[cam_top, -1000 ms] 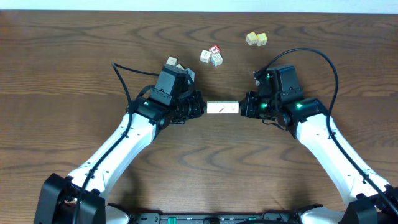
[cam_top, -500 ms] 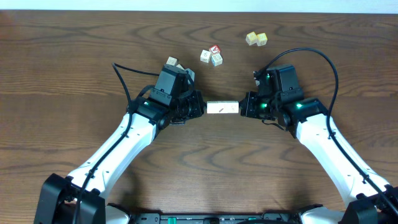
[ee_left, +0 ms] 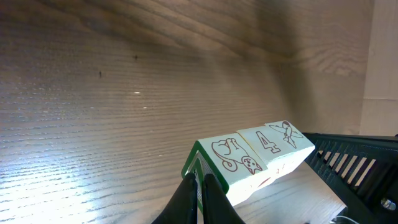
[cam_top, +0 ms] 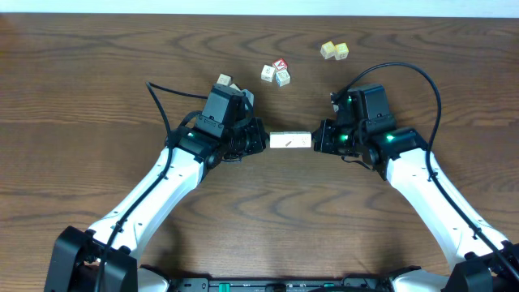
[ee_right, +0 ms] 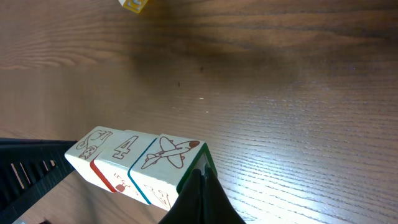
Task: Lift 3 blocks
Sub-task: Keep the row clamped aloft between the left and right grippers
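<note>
1. The left gripper (cam_top: 261, 139) is pinching shut with nothing inside it. Its tip is pressing on one end of the blocks (cam_top: 290, 140).
2. The right gripper (cam_top: 319, 139) is pinching shut too, and it is pressing on the other end.
3. The three blocks are sitting in a row between the two tips, and they seem to be hanging well above the table (cam_top: 97, 81).
4. Both arms should be pushing equally hard and rising together, or the middle block may slip out.
5. The middle block is showing a "4". The end blocks are showing an airplane and an animal.
</note>
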